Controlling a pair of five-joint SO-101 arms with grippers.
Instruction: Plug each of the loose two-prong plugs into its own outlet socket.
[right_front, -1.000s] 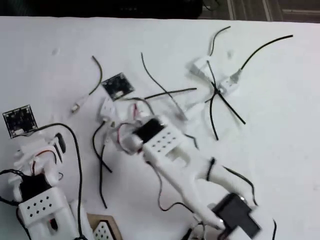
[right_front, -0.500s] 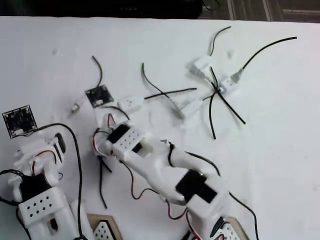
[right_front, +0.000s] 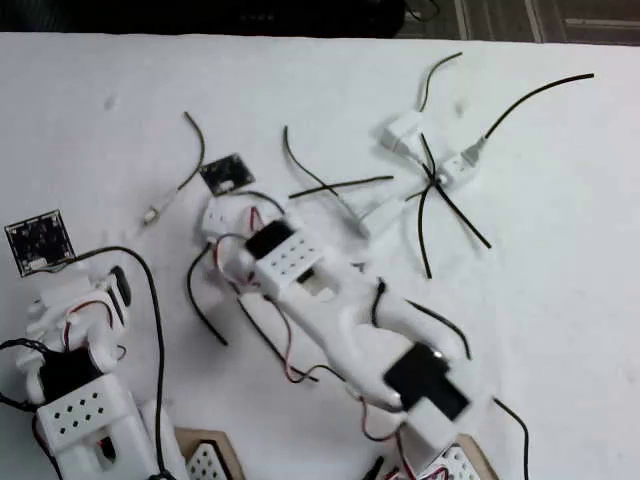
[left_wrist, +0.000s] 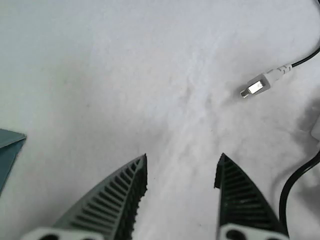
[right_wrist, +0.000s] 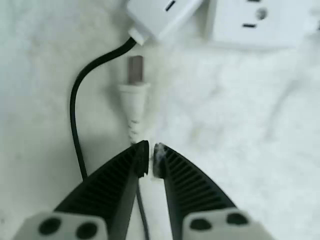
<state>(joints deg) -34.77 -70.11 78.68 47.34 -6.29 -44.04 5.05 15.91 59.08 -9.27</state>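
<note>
White plug (right_wrist: 134, 97), black cord (right_wrist: 75, 115), ribbed dark fingers (right_wrist: 120, 175).

Open cloth (left_wrist: 125, 75) lies ahead of the left gripper (left_wrist: 181, 167), fingers spread; a loose plug (left_wrist: 256, 86) sits off its line. Ahead of the right gripper (right_wrist: 148, 152), the held plug (right_wrist: 134, 92) lies just short of a socket block (right_wrist: 162, 12), a black cord loop (right_wrist: 73, 105) crowding one flank. The right arm (right_front: 340, 310) bars mid-table; crossed cords (right_front: 437, 186) clutter the far right.

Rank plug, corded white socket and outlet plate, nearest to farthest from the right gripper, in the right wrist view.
1. plug, at the right gripper fingertips.
2. corded white socket, just ahead of the plug.
3. outlet plate, farthest, off to one side.
</note>
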